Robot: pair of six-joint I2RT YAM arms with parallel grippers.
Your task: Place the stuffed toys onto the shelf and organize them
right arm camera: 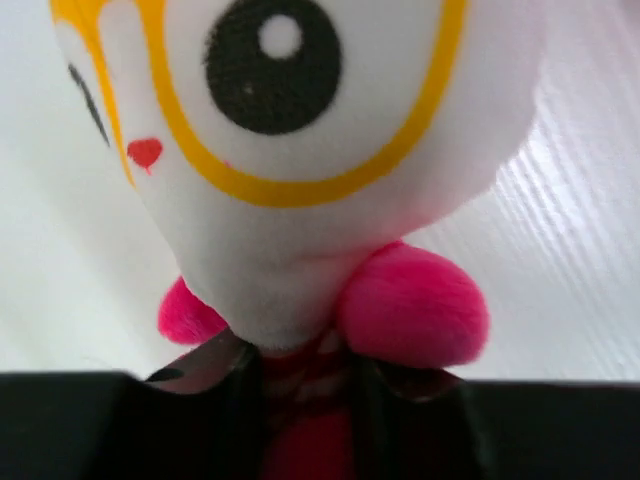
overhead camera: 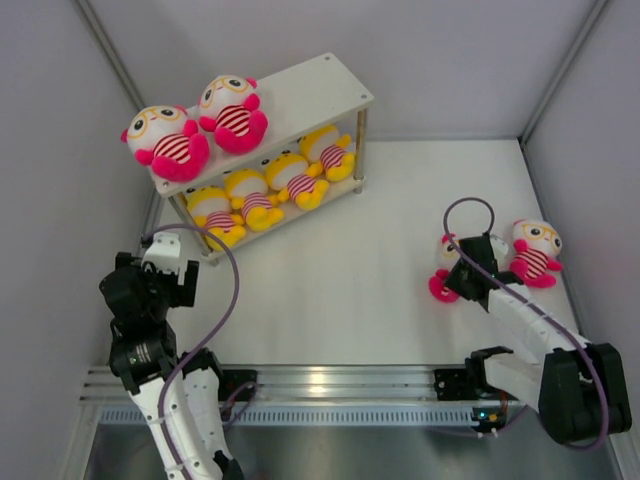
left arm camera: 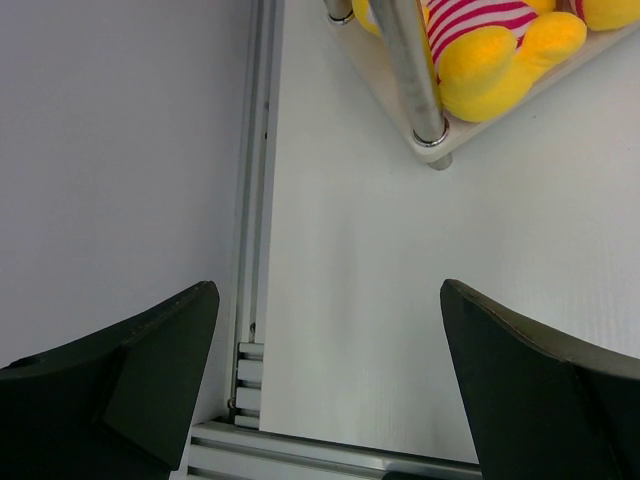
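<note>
Six plush dolls (overhead camera: 235, 110) sit on the white two-tier shelf (overhead camera: 300, 95), far off to the left of the right gripper (overhead camera: 468, 275), four yellow dolls (overhead camera: 270, 185) below and two pink dolls (overhead camera: 170, 140) on top. The left gripper (left arm camera: 330, 380) is spread wide on nothing, a shelf post (left arm camera: 415, 70) just ahead of it. Pinched between the right jaws at the striped belly is a seventh doll (right arm camera: 300, 150), pink, with an eighth doll (overhead camera: 535, 250) just beside them. Soft and light by the look, it should bear a firm squeeze, and that narrow body under the big head seems the surest hold.
</note>
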